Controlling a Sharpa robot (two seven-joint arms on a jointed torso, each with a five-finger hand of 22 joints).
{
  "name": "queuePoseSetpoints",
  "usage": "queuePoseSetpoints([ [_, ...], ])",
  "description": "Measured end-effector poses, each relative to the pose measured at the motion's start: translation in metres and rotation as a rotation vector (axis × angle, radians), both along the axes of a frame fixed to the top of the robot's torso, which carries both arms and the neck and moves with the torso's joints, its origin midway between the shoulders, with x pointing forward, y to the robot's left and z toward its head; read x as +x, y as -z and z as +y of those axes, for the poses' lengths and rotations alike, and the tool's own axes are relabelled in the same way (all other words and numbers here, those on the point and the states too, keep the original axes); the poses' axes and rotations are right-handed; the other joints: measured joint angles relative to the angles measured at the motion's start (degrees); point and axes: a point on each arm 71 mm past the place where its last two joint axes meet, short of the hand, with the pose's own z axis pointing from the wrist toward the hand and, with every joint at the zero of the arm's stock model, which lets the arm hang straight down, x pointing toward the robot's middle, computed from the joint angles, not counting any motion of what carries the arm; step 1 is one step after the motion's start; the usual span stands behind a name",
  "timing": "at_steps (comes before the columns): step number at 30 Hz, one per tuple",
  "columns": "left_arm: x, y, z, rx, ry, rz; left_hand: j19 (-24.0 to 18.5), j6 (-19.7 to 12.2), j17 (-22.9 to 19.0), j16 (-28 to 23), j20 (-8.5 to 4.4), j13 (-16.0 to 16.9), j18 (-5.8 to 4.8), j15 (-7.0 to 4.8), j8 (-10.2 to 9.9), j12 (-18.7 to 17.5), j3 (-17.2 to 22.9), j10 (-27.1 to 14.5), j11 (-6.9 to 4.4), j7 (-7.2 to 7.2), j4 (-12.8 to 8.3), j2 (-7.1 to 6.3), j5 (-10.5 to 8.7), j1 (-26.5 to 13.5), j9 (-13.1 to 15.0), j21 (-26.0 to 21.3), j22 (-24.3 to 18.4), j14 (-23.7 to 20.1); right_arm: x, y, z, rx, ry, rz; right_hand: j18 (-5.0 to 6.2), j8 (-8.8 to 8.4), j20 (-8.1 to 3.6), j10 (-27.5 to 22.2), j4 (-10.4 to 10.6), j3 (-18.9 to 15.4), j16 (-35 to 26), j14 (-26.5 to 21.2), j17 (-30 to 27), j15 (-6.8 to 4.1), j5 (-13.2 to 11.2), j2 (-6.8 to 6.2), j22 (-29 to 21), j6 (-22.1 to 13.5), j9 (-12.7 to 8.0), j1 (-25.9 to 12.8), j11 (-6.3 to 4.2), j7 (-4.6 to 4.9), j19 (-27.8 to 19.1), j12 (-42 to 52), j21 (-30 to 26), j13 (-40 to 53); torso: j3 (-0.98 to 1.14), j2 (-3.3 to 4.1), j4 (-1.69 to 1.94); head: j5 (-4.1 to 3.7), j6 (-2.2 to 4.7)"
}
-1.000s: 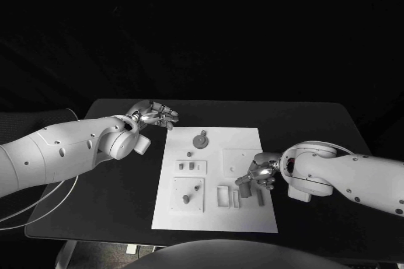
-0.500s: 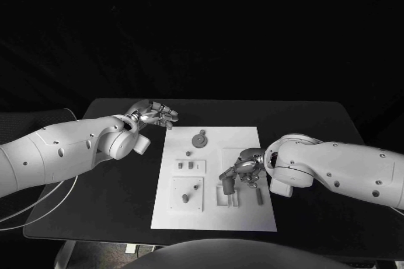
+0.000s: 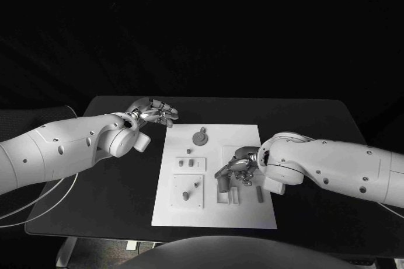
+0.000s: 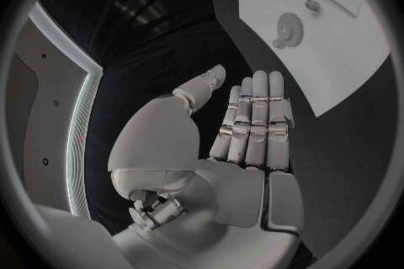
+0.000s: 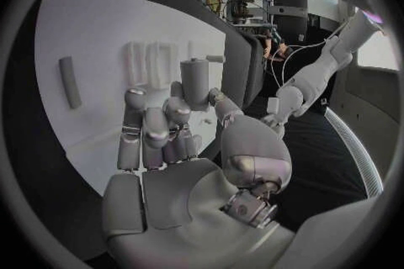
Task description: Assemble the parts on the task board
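Black table, white board, right hand carrying a peg

Black table (image 3: 101,199) under dark surroundings; task board (image 3: 244,138) lies at its centre, long axis running 12 to 6.

Right hand (image 3: 240,168) hovers over the board's middle-right, around 4 o'clock from the board centre. Fingers curled, thumb and a finger pinching a short grey cylinder (image 5: 194,79), held upright above the board. Two open rectangular trays (image 5: 150,62) and a loose grey bar (image 5: 69,83) lie on the board beyond the fingertips.

Left hand (image 3: 154,113) sits off the board's 11 o'clock corner, over bare table. Fingers straight and pressed side by side, thumb apart, nothing held (image 4: 252,124).

Round gear (image 3: 200,139) sits toward the board's 12 o'clock end; small plates with pegs at 8 o'clock.

Judgement: step in hand looks like seating the cylinder. Keep it vertical, line it over its socket before descending, lower slowly, release only once seated. Which socket is intended cannot be told
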Motion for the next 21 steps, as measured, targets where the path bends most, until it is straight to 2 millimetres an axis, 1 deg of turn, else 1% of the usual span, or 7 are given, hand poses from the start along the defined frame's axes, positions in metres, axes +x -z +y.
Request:
queuePoseSetpoints([
  [7, 0.000, 0.000, 0.000, 0.000, 0.000, 0.001, 0.00, 0.00, 0.06, -0.05, 0.00, 0.00, -0.08, 0.00, 0.00, 0.00, 0.00, 0.00, 0.00, 0.00, 0.00, 0.00, 0.00, 0.00, 0.00, 0.00, 0.00, 0.00, 0.000, 0.007, 0.000, -0.013, 0.005, 0.011, 0.00, -0.02, 0.00, 0.09, 0.09, 0.09, 0.00, -0.07, -0.02, 0.08, -0.16, -0.03, 0.00, 0.00, 0.09, -0.49, 0.09, 0.00, 0.00, 0.00, 0.00, 0.00, 0.03, 0.00, 0.01, -0.03, -0.49],
  [9, 0.000, 0.000, 0.000, 0.000, 0.000, 0.002, 0.00, 0.00, 0.06, -0.22, 0.00, 0.01, 0.27, 0.00, 0.00, 0.00, 0.00, 0.00, 0.00, 0.00, 0.00, 0.00, 0.00, 0.00, 0.00, 0.00, -0.01, 0.00, -0.001, 0.009, 0.000, -0.017, 0.006, 0.017, 0.00, -0.04, 0.00, 0.09, -1.18, 1.37, 0.00, -0.08, -0.09, 0.09, -0.18, -0.38, 0.00, 0.00, 0.09, -0.85, 0.09, 0.01, 0.00, 0.00, 0.00, -0.05, 0.05, 0.00, 0.01, 0.02, -0.59],
  [11, 0.000, 0.000, 0.000, 0.001, -0.001, 0.002, 0.00, 0.00, 0.06, -0.22, 0.00, 0.01, 0.57, 0.00, 0.00, 0.00, 0.00, 0.00, 0.00, 0.00, 0.00, 0.00, 0.00, 0.00, 0.00, 0.00, -0.01, 0.00, -0.002, 0.010, -0.001, -0.019, 0.006, 0.023, 0.00, -0.04, 0.00, 0.09, -1.03, 1.53, 0.00, -0.08, -0.09, 0.10, -0.18, -0.44, 0.00, 0.00, 0.09, -0.92, 0.09, 0.00, 0.00, 0.00, 0.00, -0.06, 0.05, 0.00, 0.01, 0.04, -0.72],
  [14, 0.000, 0.000, 0.001, 0.001, -0.001, 0.003, 0.00, 0.00, 0.12, -0.22, 0.00, 0.01, 0.58, 0.00, 0.00, 0.00, 0.00, 0.00, 0.00, 0.00, 0.00, 0.00, 0.00, 0.00, 0.01, 0.00, -0.01, 0.00, -0.003, 0.012, -0.002, -0.024, 0.006, 0.033, 0.00, -0.16, 0.01, 0.09, -1.04, 1.66, 0.00, -0.08, -0.09, 0.10, -0.22, -0.05, 0.00, 0.00, 0.09, -1.32, 0.09, 0.01, -0.01, 0.00, 0.00, -0.06, 0.05, 0.00, 0.00, 0.09, -0.81],
  [16, 0.000, 0.000, 0.001, 0.001, -0.001, 0.003, 0.00, 0.00, 0.12, -0.22, 0.00, 0.01, 0.58, 0.00, 0.00, 0.00, 0.00, 0.00, 0.00, 0.00, 0.00, 0.00, 0.00, 0.00, 0.01, 0.00, -0.01, 0.00, -0.004, 0.013, -0.003, -0.025, 0.007, 0.042, 0.00, -0.16, 0.01, 0.09, -0.87, 1.88, 0.01, -0.12, -0.09, 0.14, -0.22, -0.24, 0.00, 0.00, 0.09, -1.59, 0.09, 0.01, -0.01, 0.00, 0.00, -0.06, 0.05, -0.01, -0.01, 0.11, -0.89],
  [18, 0.000, 0.000, 0.001, 0.001, -0.001, 0.003, 0.00, 0.00, 0.12, -0.22, 0.00, 0.01, 0.58, 0.00, 0.00, 0.00, 0.00, 0.00, 0.00, 0.00, 0.00, 0.00, 0.00, 0.00, 0.01, 0.00, 0.01, 0.00, -0.005, 0.014, -0.004, -0.026, 0.007, 0.050, 0.00, -0.20, 0.01, 0.09, -2.59, 3.69, 0.01, -0.16, -0.09, 0.19, -0.38, -0.38, 0.00, 0.00, 0.07, -2.34, 0.09, 0.01, -0.01, 0.00, 0.00, -0.06, 0.04, -0.01, -0.03, 0.12, -0.94],
  [21, 0.000, 0.000, 0.001, 0.001, -0.001, 0.004, 0.00, 0.00, 0.13, -0.22, 0.00, 0.01, 0.58, 0.00, 0.00, 0.00, 0.00, 0.00, 0.00, 0.00, 0.00, 0.00, 0.00, 0.00, 0.01, 0.00, 0.04, 0.00, -0.009, 0.017, -0.005, -0.026, 0.006, 0.067, -0.01, -0.20, 0.01, 0.09, -2.38, 3.95, 0.01, -0.18, -0.07, 0.27, -0.39, -0.27, 0.00, 0.00, 0.08, -2.46, 0.09, 0.01, -0.01, 0.00, 0.00, -0.06, 0.03, -0.02, -0.03, 0.15, -0.99],
])
